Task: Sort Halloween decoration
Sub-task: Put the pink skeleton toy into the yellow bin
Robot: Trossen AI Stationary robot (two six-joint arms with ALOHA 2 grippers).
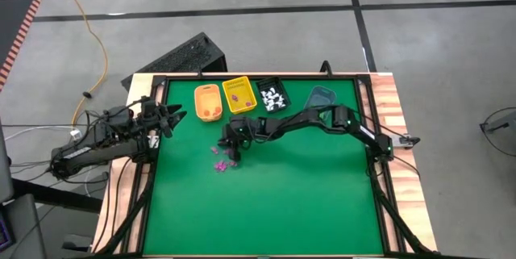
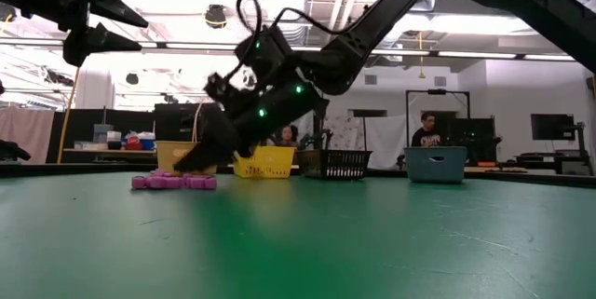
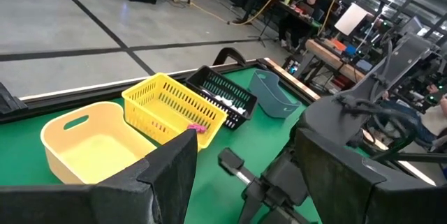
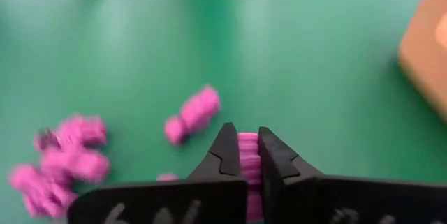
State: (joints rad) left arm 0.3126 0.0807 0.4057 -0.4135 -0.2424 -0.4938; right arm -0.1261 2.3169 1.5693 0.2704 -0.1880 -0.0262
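On the green bench (image 1: 266, 202), near its middle and in front of the row of bins, the right claw (image 1: 234, 156) is lowered to the surface at the edge of a small heap of purple trinkets (image 1: 219, 160). In the right wrist view its two dark fingers (image 4: 225, 155) stand drawn in to a narrow gap and pinch one purple trinket (image 4: 248, 155) between their tips; the piece looks ribbed and fills the gap from side to side. Just beside the tips lies a second purple piece (image 4: 193, 114), apart from the fingers, and a loose cluster of more purple pieces (image 4: 59, 158) lies farther off on the cloth. In the low view the claw tilts steeply down, its tip meeting the bench right beside the purple heap (image 2: 174, 181).

The left claw (image 1: 171, 118) hangs above the bench's left edge, near the orange bin (image 1: 209, 102), with its fingers (image 3: 171, 175) spread wide and nothing between them.

Behind the heap four bins stand in a row: the orange bin, a yellow basket (image 1: 238, 94) with a purple piece inside, a black basket (image 1: 272, 95) holding white trinkets (image 1: 274, 98), and a grey-blue bin (image 1: 322, 97).
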